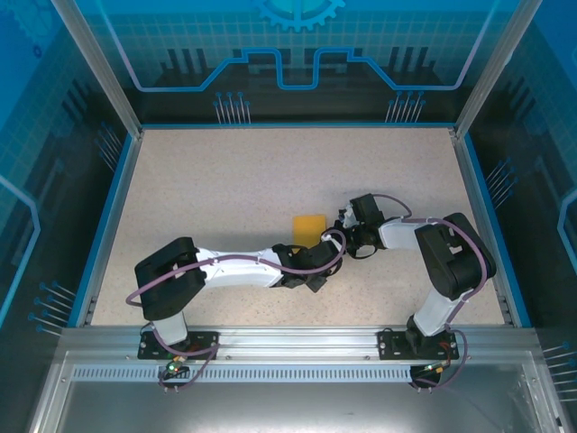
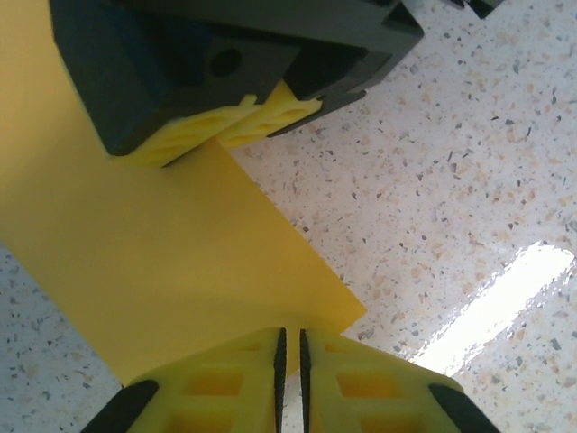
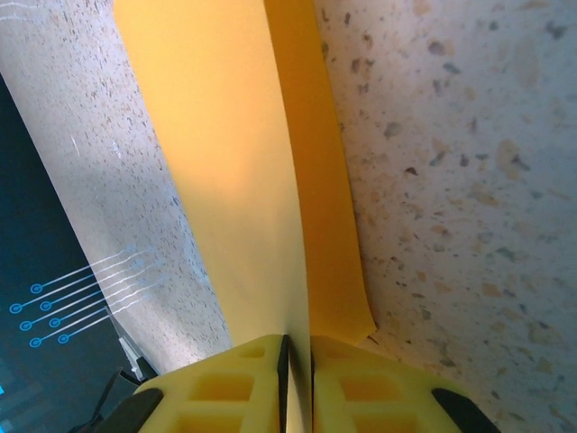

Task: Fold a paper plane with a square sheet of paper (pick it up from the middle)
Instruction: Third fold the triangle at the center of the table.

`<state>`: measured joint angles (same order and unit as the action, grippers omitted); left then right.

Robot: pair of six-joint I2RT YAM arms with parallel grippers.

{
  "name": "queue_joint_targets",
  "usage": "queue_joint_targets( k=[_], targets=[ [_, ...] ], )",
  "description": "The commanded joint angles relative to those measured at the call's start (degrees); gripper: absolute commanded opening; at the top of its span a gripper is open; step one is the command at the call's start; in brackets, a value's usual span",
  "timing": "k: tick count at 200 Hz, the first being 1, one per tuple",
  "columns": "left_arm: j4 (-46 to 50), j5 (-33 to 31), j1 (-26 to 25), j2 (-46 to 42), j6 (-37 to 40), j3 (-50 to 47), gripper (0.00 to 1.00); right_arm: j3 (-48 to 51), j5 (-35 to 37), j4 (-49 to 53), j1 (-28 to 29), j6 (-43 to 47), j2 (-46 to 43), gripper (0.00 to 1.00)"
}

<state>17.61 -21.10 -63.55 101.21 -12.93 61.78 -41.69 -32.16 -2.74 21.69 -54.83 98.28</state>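
The square sheet of paper (image 1: 308, 226) is orange-yellow and lies mid-table between both grippers. My left gripper (image 1: 307, 247) meets its near edge. In the left wrist view the jaws of the left gripper (image 2: 290, 332) stand almost together on the edge of the paper (image 2: 162, 253). My right gripper (image 1: 341, 224) holds the sheet from the right side, and its yellow fingertips (image 2: 236, 123) pinch the near corner. In the right wrist view the right gripper (image 3: 296, 341) is shut on the paper (image 3: 230, 180), one layer raised, another layer (image 3: 329, 225) flat on the table.
The speckled tabletop (image 1: 225, 180) stretches around the sheet, bounded by a blue rim (image 1: 108, 207) and glass walls. Both arms reach inward from the near rail (image 1: 288, 347), their wrists close together beside the paper.
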Motion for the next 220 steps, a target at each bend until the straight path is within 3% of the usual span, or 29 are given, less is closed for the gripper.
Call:
queue_joint_targets(
  k=[1,14,50,92,145,186,220],
  targets=[
    [-0.76,-2.12,-0.43,-1.66,0.61,-0.20,0.05,-1.11,-0.23,2.93,-1.00,1.25,-0.16,0.16],
    [-0.82,-2.19,-0.22,-2.06,0.80,-0.30,0.00,-1.11,-0.04,3.53,-1.08,1.67,-0.59,0.17],
    [-1.01,-1.13,0.44,-3.18,0.99,-0.82,0.00,-1.12,-0.19,3.98,-1.21,2.18,-1.40,0.16],
    [-3.81,2.66,-0.25,-4.78,2.98,-2.94,0.47,-1.10,-2.30,1.31,-1.22,0.85,-0.82,0.14],
    [-2.12,-0.61,-1.28,-0.18,3.12,-0.63,0.60,-1.25,-2.73,0.98,-1.21,0.17,-1.01,0.14],
    [-1.96,-3.66,-1.53,2.28,2.93,0.66,0.57,-1.26,-2.56,1.24,-1.21,0.11,-1.30,0.14],
    [-2.27,-6.87,-1.56,1.55,1.94,0.46,0.33,-1.11,-2.27,1.74,-1.21,0.33,-0.94,0.14]
  ],
)
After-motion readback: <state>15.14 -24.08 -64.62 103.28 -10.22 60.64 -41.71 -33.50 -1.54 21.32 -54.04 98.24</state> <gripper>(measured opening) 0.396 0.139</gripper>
